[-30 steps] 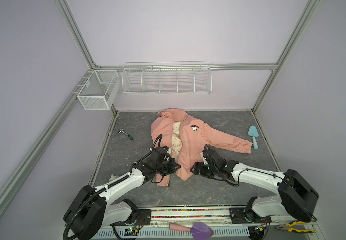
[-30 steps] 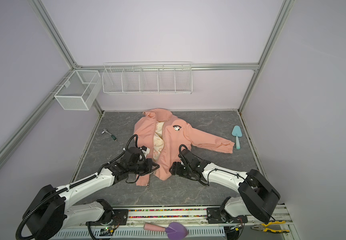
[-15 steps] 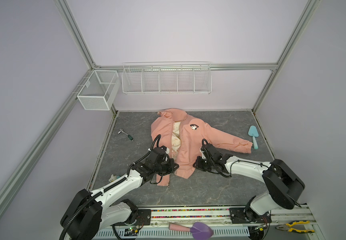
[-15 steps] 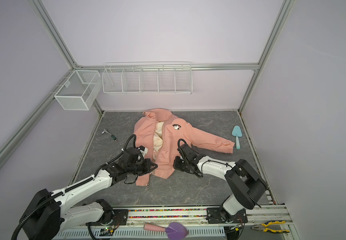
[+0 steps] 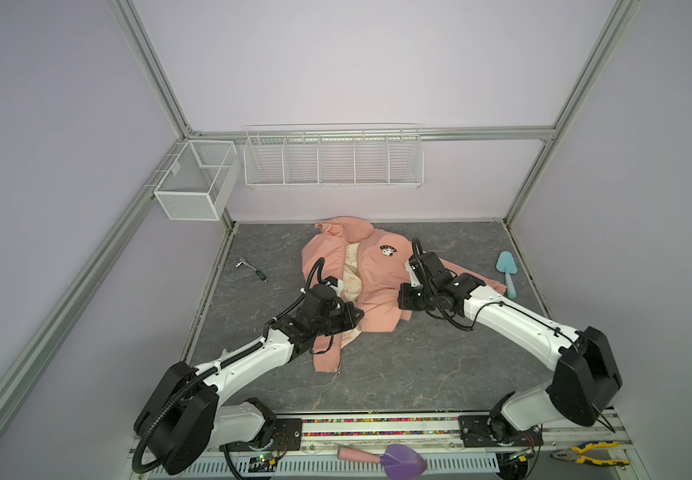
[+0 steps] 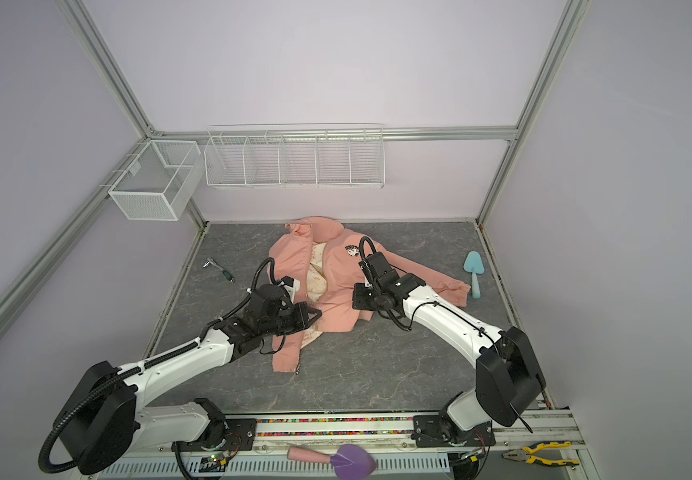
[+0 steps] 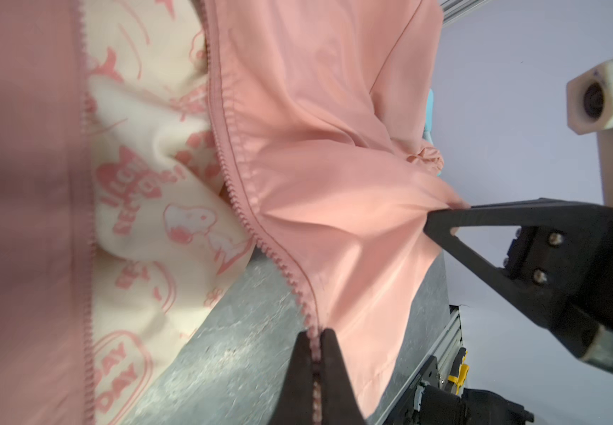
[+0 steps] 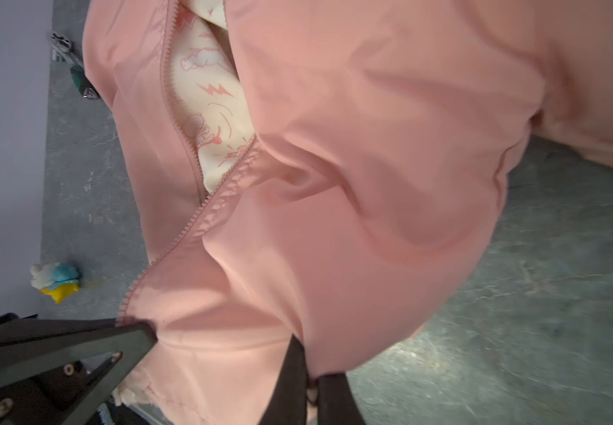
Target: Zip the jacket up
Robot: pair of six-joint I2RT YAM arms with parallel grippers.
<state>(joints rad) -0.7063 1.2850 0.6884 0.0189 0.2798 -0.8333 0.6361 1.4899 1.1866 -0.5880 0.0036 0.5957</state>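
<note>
- salmon-pink jacket [image 5: 377,286] is lying unzipped on the grey table [image 5: 419,374], in front of the wire rack [image 5: 333,158], cream lining [image 5: 350,278] showing.
- left gripper [image 7: 314,362] is pinching the badge-side zipper tape [image 7: 238,206] at the hem end farthest from the rack.
- right gripper [image 8: 312,382] is clamping that panel's hem fabric.
- risk: both are gripping one panel, so hard tugging may be slipping thin cloth free.

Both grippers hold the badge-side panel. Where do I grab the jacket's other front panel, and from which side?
I'd take the bottom corner of that panel, where the zipper edge meets the hem. It lies flat on the table, stretched toward the robot's base and uncovered, so come down from above, on the near side.
</note>
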